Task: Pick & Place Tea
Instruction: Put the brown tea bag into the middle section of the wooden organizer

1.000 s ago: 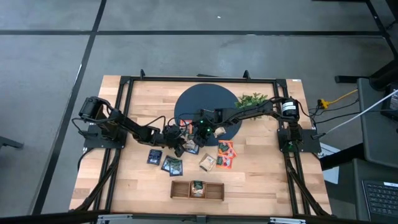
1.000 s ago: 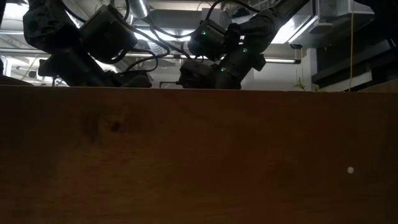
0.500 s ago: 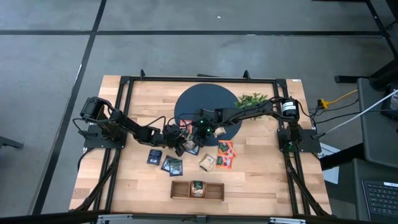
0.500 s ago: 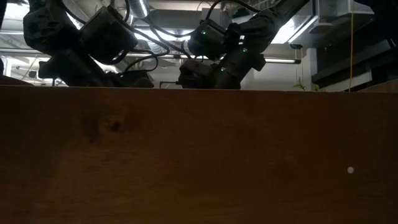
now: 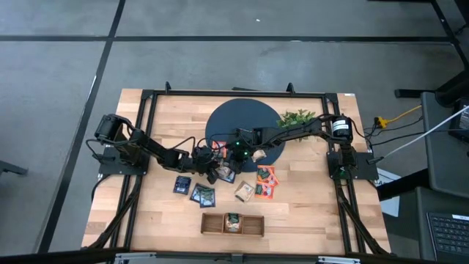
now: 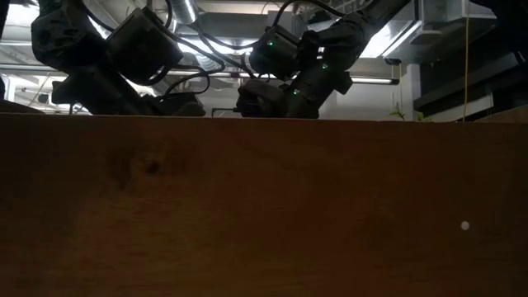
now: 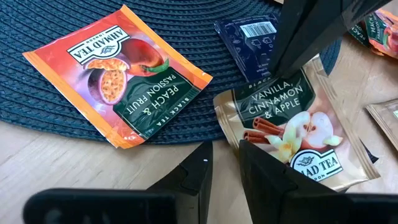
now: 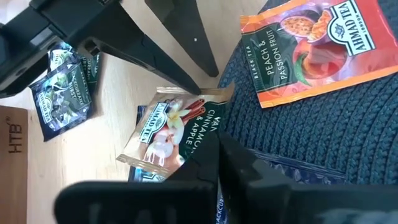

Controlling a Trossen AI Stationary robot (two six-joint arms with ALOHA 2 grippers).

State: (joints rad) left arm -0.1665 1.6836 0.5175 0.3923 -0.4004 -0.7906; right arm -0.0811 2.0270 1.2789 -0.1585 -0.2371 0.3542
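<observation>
A beige tea sachet (image 7: 292,124) (image 8: 168,127) lies at the near edge of the round dark mat (image 7: 43,99), partly over a navy sachet (image 7: 249,37). My right gripper (image 8: 217,140) (image 7: 280,71) is shut on it. My left gripper (image 7: 225,148) (image 8: 205,84) stands open at the sachet's opposite corner, bare wood showing between its fingers. An orange-red sachet (image 7: 118,74) (image 8: 305,43) lies flat on the mat beside them. In the high view both grippers meet near the table's middle (image 5: 220,165). My right gripper pinches the beige sachet between its two shut fingers at the edge above its printed name (image 7: 283,81). The fingers slant down onto it from the far right. The sachet's other end (image 7: 329,174) rests on the wood. Whether my left gripper's fingertip (image 7: 245,149) touches the sachet's near corner (image 7: 231,127), I cannot tell.
More sachets lie on the wood: dark ones (image 5: 182,183) (image 5: 204,194), orange-red ones (image 5: 265,176) and a beige one (image 5: 244,191). A wooden tray (image 5: 253,226) near the front edge holds a sachet in its middle compartment. A green plant (image 5: 297,117) stands at the far right.
</observation>
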